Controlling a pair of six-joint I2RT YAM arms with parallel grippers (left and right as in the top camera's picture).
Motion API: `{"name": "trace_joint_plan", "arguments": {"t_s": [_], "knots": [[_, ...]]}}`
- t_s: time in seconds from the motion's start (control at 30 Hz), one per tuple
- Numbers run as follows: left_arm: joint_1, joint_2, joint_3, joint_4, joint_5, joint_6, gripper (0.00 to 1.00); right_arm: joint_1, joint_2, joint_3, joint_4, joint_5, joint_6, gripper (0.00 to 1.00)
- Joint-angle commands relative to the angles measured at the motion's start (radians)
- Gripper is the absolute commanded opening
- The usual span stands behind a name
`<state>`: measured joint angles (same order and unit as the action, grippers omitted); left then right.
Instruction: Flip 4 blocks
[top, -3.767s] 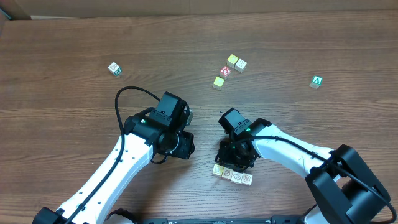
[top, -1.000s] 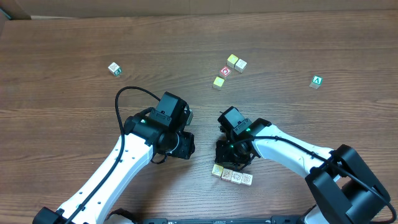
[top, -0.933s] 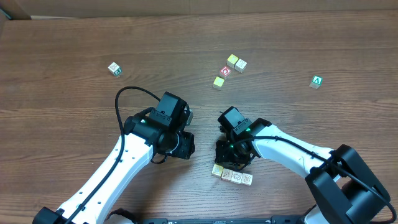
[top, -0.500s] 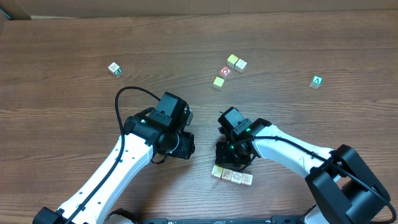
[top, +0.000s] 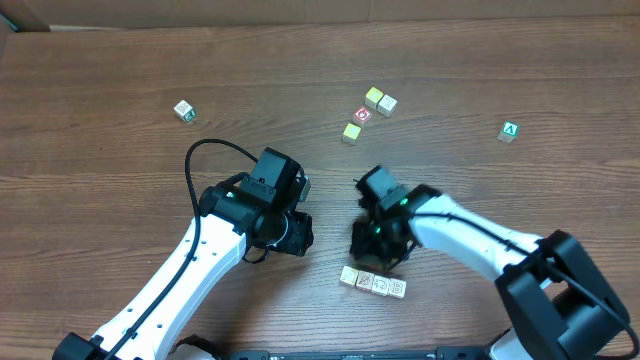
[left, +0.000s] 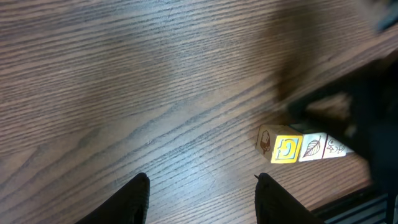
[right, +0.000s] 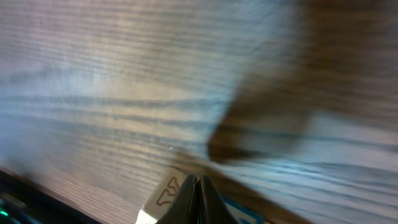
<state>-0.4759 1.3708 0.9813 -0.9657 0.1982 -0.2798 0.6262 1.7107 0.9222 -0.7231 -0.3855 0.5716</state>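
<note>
The blocks (top: 373, 283) are lined up in a tight row of four near the front edge of the table (top: 100, 180), each one touching the next. They sit just in front of the right gripper (right: 196, 185). From the left wrist camera, the end block (left: 283, 148) shows a yellow face with a letter on it and an acorn drawing on its side, and the one beside it has a leaf. The right gripper's fingers are pinched fully together with nothing between them, pointing down by the row. That wrist view is really smeared, so I honestly can't tell if the tips are touching a block or just hanging over it. The left gripper (left: 202, 183) is off to the left of the row with its fingers spread apart and only bare wood between them, so it isn't holding anything. Across the table there's a red-faced cube (top: 362, 114) with a few pale neighbours, a green A cube (top: 510, 130) far right, and a green-edged cube (top: 184, 110) far left.
</note>
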Motion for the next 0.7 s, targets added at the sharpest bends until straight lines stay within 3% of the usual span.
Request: {"name": "trace_joint_plan", "arguments": {"t_s": [0.0, 0.23, 0.53, 0.57, 0.6, 0.67], "knots": [[0.004, 0.002, -0.011, -0.003, 0.002, 0.022, 0.47, -0.127, 0.003, 0.111, -0.064, 0.030, -0.002, 0.04], [0.004, 0.002, -0.011, -0.037, 0.001, 0.023, 0.48, -0.343, -0.010, 0.249, -0.442, 0.170, -0.053, 0.04], [0.004, 0.002, -0.011, -0.047, 0.003, 0.022, 0.36, -0.330, -0.110, 0.249, -0.634, 0.228, -0.056, 0.04], [0.005, 0.002, -0.011, -0.042, 0.003, 0.022, 0.43, -0.328, -0.127, 0.249, -0.645, 0.228, -0.056, 0.04], [0.005, 0.002, -0.011, -0.042, 0.003, 0.022, 0.61, -0.324, -0.149, 0.247, -0.660, 0.228, -0.052, 0.04], [0.004, 0.002, -0.011, -0.044, 0.005, 0.022, 0.85, -0.314, -0.197, 0.236, -0.681, 0.228, -0.048, 0.04]]}}
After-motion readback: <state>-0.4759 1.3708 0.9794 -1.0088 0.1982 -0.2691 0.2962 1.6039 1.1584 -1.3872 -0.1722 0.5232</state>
